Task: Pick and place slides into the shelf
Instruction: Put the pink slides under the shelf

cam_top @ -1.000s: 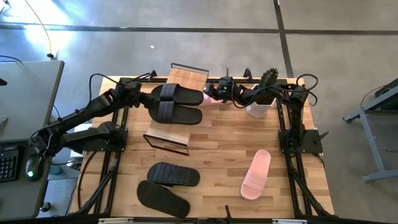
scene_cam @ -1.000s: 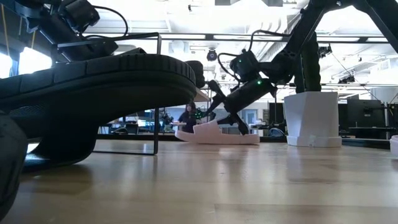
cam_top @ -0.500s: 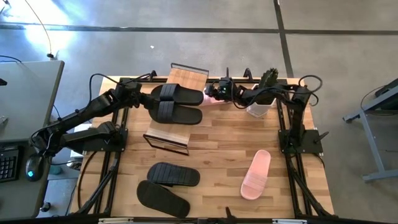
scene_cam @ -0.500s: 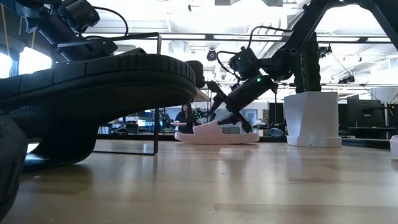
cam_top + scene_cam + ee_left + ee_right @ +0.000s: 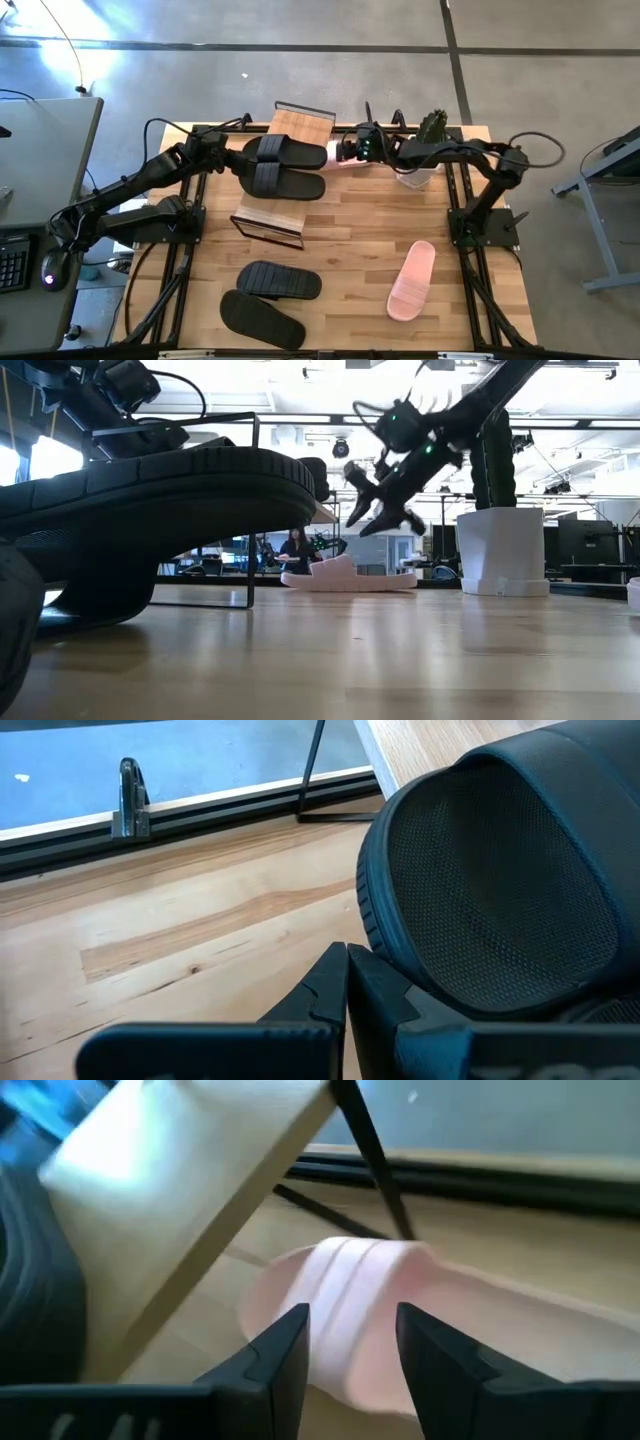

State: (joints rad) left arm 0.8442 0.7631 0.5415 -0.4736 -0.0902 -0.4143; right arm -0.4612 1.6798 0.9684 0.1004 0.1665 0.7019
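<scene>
My right gripper (image 5: 385,510) hangs raised at upper centre of the low view, fingers apart and empty, above the pink slide (image 5: 350,576) lying on the table beside the shelf (image 5: 285,190). My left gripper (image 5: 347,982), fingers together, sits at the black slides (image 5: 277,165) on the shelf at upper left of centre, seemingly touching one.

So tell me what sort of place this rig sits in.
Probably a robotics lab or workshop: a bare concrete floor around the wooden table, a desk with keyboard alongside, and a big open room with ceiling lights behind.

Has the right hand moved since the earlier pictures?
Yes. The right hand has risen clear of the pink slide on the table, now level with the white pot's rim.
</scene>
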